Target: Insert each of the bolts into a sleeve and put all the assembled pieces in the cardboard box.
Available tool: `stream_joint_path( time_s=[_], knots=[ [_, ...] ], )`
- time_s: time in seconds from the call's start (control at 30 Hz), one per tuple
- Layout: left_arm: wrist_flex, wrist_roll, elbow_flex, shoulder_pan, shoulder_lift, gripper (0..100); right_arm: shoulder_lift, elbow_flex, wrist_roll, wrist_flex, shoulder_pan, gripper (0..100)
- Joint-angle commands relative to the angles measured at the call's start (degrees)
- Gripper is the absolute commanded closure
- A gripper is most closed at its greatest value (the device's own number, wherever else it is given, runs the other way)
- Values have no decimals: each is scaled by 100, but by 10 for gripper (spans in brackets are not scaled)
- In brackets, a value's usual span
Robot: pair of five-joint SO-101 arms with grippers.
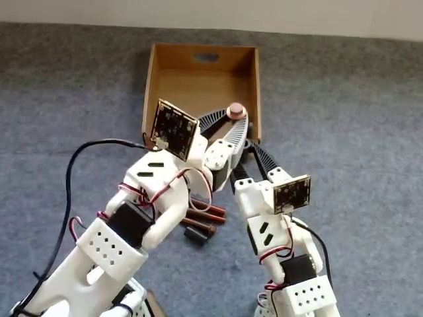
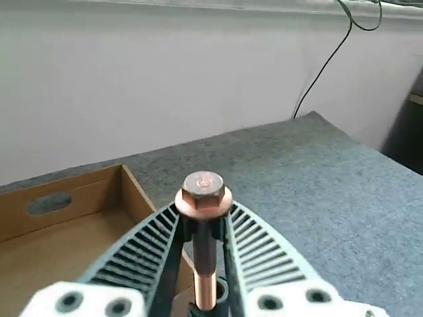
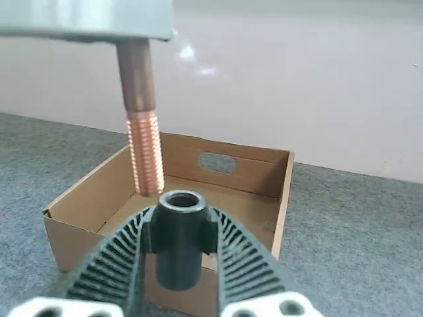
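Loose bolts (image 1: 206, 212), copper, lie on the grey table (image 1: 344, 99), half hidden under my left arm, count unclear. The loose sleeve (image 1: 195, 235), black, is just beside them. My left gripper (image 2: 203, 214) clamps the held bolt (image 2: 203, 188) upright, hex head up, over the cardboard box (image 1: 151, 86) at its near right corner. My right gripper (image 3: 180, 218) grips the held sleeve (image 3: 180, 264) upright, bore up. The thread tip sits at the bore's rim; touching or not, can't tell. The bolt's head is cut off in the right wrist view.
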Motion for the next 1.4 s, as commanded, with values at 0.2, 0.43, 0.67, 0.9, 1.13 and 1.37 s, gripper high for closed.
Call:
stream_joint_path(
  time_s=[0.2,0.43,0.67,0.9,1.13,1.37],
  knots=[
    [-167,26,-48,40,-75,991,-75,22,-53,-136,-48,993],
    [-176,9,-57,40,-75,991,-92,101,-53,-136,-48,993],
    [-448,9,-40,-145,-75,991,-92,101,-53,-136,-48,993],
    [-448,9,-13,-163,-57,991,-92,101,-53,-136,-48,993],
    [-809,9,22,-154,664,991,-92,101,-53,-145,-48,993],
    [-791,9,40,-145,549,991,-92,101,-53,-145,-48,993]
  ],
)
